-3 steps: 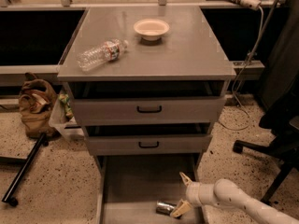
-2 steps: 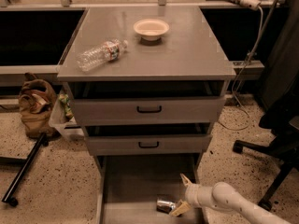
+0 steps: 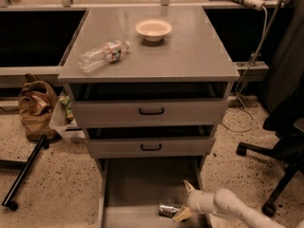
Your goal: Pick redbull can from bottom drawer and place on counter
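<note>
Gripper (image 3: pixel 181 200), jaws apart, beside slim silver redbull can (image 3: pixel 167 210)

On the counter (image 3: pixel 190 56), a water bottle (image 3: pixel 102 55) lies at the left and a bowl (image 3: pixel 153 29) sits behind it, near the back centre. Below the counter are 2 upper drawers (image 3: pixel 152 112), and under them the bottom drawer (image 3: pixel 137 184) stands pulled out. The redbull can (image 3: pixel 167 210) lies in its front right part. The gripper (image 3: pixel 186 201) is just right of the can, fingers apart. A bag (image 3: pixel 34 108) sits on the floor to the left, a chair (image 3: pixel 280 141) to the right.
</note>
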